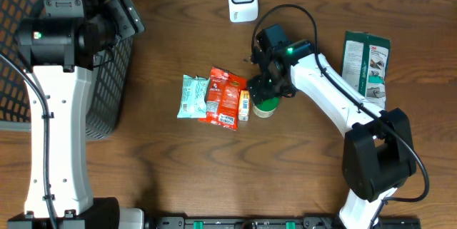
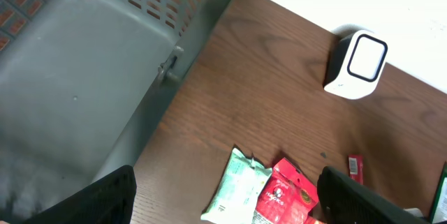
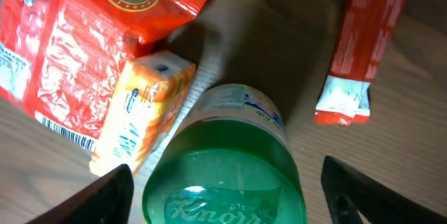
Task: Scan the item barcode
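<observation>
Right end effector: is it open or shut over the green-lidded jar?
Open: the right end effector has its fingers wide apart, one on each side of the green-lidded jar.

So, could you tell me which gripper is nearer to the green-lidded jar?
Right. The right gripper is directly over the green-lidded jar, open around it; the left gripper is far away, above the basket.
</observation>
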Motion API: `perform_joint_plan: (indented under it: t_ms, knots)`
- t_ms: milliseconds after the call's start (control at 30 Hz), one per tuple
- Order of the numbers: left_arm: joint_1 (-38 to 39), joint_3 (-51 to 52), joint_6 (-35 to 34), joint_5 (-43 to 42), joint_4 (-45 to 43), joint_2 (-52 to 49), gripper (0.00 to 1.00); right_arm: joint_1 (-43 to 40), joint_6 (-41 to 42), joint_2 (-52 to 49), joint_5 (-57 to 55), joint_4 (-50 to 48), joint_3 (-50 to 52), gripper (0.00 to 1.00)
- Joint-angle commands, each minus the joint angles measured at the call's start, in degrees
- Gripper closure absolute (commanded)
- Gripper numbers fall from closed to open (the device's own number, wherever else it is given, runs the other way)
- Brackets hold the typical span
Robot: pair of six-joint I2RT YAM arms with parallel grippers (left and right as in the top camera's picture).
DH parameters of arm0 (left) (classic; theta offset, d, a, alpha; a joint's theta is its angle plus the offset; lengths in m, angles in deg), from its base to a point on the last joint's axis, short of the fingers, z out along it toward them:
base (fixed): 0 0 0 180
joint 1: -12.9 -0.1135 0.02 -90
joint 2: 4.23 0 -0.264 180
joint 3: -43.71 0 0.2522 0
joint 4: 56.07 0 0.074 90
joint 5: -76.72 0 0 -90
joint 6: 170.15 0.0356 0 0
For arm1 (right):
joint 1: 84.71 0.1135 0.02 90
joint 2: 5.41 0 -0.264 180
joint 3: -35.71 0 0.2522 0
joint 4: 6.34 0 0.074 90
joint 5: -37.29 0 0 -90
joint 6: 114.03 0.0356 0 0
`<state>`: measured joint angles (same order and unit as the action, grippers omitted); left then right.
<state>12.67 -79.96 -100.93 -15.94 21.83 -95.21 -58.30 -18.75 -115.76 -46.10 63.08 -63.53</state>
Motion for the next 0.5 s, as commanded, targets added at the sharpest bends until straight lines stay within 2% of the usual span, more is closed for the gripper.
perform_joint_plan:
  t_ms: [0,33,167,267,400,467]
  knots:
    - [-0.13,-0.31,0.35,0.15,0.09,0.07,0.17,0.48,-2.82,-0.20,-0.79,0.00,0.37,0.20]
    - [-0.13,-0.31,0.33,0.15,0.09,0.07,0.16,0.48,-2.82,-0.20,-1.22,0.04,0.68,0.20]
    - [-0.13,-0.31,0.33,0.15,0.11,0.07,0.16,0.35,-2.47,-0.20,-4.20,-0.04,0.83,0.34]
    - [-0.13,-0.31,0.33,0.15,0.11,0.07,0.16,0.15,3.54,-0.20,-4.20,0.17,0.83,0.37]
    - [-0.13,-0.31,0.35,0.15,0.09,0.07,0.17,0.07,8.98,-0.20,-4.20,0.17,0.83,0.32]
    - [-0.13,-0.31,0.35,0.15,0.09,0.07,0.16,-0.09,11.45,-0.20,-4.17,0.20,0.83,0.23]
